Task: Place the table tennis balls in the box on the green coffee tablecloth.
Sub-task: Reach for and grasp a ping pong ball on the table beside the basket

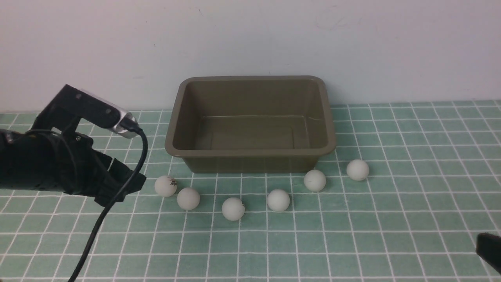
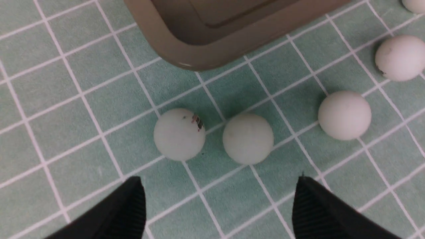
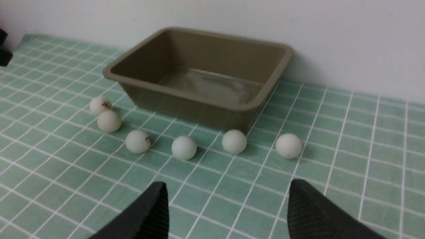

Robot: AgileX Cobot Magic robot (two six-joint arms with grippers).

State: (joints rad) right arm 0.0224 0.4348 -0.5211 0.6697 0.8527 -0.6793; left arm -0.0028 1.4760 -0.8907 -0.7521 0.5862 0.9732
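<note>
The olive-brown box (image 1: 250, 153) stands empty at the back of the green coffee tablecloth (image 1: 411, 203). Several white table tennis balls lie in a curved row in front of it, from a marked ball (image 1: 165, 185) on the left to the last ball (image 1: 357, 170) on the right. My left gripper (image 1: 129, 184) hovers just left of the marked ball. It is open in the left wrist view (image 2: 217, 181), where the marked ball (image 2: 179, 134) and its neighbour (image 2: 248, 138) lie ahead of the fingertips. My right gripper (image 3: 227, 184) is open and holds nothing, raised at the front right (image 1: 489, 250).
A white wall (image 1: 250, 39) rises directly behind the box. A black cable (image 1: 98, 231) hangs from the left wrist camera down out of the front view. The cloth spreads wide to the right of the balls.
</note>
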